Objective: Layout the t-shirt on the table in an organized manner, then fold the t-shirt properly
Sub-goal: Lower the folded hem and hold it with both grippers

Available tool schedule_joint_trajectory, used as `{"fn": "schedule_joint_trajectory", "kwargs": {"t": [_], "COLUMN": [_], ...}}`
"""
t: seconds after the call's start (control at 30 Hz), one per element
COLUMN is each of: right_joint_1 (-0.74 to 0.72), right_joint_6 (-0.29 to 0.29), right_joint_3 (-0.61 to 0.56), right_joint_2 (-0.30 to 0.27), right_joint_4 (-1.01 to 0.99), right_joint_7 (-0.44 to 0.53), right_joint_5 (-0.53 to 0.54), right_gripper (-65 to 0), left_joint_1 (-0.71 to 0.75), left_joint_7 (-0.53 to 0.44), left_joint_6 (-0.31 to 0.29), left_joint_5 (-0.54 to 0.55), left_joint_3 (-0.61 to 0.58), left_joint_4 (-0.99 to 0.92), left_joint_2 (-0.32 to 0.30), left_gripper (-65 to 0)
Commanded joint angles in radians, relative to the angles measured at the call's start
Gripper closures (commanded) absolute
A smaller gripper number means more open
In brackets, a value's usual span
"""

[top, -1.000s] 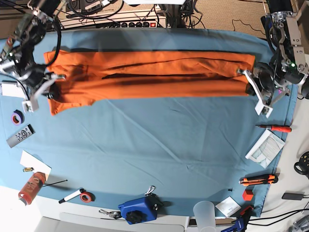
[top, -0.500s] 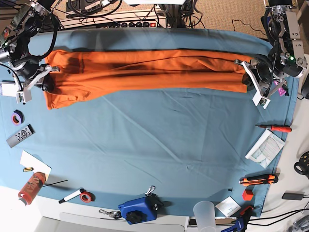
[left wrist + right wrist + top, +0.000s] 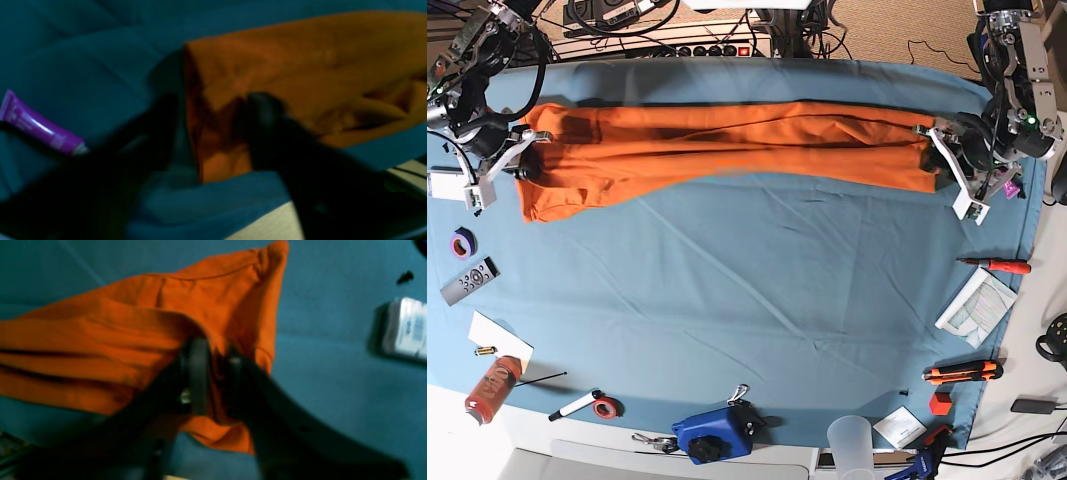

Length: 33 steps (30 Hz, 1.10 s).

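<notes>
Left claw (image 3: 215, 103) spread, right claw (image 3: 216, 351) pinching t-shirt (image 3: 727, 140), its long axis claw-to-claw.

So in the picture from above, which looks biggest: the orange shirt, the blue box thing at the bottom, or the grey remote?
Largest to smallest in the base view:
1. The bright orange fabric t-shirt, stretched long across the table.
2. The blue boxy plastic device.
3. The flat grey remote control.

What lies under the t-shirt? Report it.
Only the table's blue cloth shows around the t-shirt, which lies stretched along the far edge. Whatever sits directly beneath the fabric is covered.
</notes>
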<state>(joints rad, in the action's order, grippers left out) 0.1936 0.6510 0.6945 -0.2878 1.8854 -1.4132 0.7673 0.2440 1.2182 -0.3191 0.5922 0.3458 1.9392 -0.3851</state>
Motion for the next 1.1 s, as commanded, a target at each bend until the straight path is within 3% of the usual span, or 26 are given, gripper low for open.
{"fn": "schedule_joint_trajectory", "kwargs": {"t": [0.0,0.07,0.27,0.47,0.57,0.63,0.77,0.8,0.9,1.07], "right_joint_1": [0.001,0.009,0.011,0.011,0.011,0.011,0.011,0.011,0.011,-0.003], "right_joint_6": [-0.003,-0.004,-0.021,-0.023,-0.023,-0.023,-0.023,-0.023,-0.023,-0.023], "right_joint_3": [0.007,0.007,0.007,0.007,0.008,0.008,0.008,0.008,0.008,0.008], "right_joint_2": [-0.02,-0.02,-0.02,-0.02,-0.02,-0.02,-0.02,-0.02,-0.021,-0.022], "right_joint_4": [0.018,0.018,0.018,0.018,0.018,0.018,0.018,0.018,0.018,0.018], "right_joint_7": [0.017,0.017,0.017,0.017,0.017,0.017,0.032,0.036,0.081,0.164], "right_joint_5": [0.02,0.034,0.037,0.036,0.036,0.036,0.036,0.036,0.028,-0.008], "right_gripper": [-17.8,-22.2,-22.3,-22.3,-22.3,-22.3,-22.3,-22.3,-22.3,-22.3], "left_joint_1": [-0.004,-0.002,-0.003,-0.013,-0.014,-0.014,-0.013,-0.014,-0.015,-0.047], "left_joint_7": [-0.014,-0.014,-0.023,-0.019,0.013,0.032,0.043,0.045,0.045,0.038], "left_joint_6": [0.009,0.008,0.009,0.035,0.031,0.03,0.03,0.025,-0.019,-0.018], "left_joint_5": [0.006,0.007,0.058,0.069,0.124,0.163,0.179,0.179,0.179,0.151], "left_joint_3": [0.006,0.006,0.006,0.006,0.006,0.006,0.006,0.006,0.006,0.067], "left_joint_4": [0.016,0.016,-0.023,-0.202,-0.254,-0.259,-0.259,-0.259,-0.259,-0.255], "left_joint_2": [-0.014,-0.014,0.003,0.052,0.055,0.055,0.055,0.055,0.054,0.052], "left_gripper": [-37.6,-37.6,-37.6,-37.6,-37.4,-32.2,-3.1,0.0,0.0,0.0]}}
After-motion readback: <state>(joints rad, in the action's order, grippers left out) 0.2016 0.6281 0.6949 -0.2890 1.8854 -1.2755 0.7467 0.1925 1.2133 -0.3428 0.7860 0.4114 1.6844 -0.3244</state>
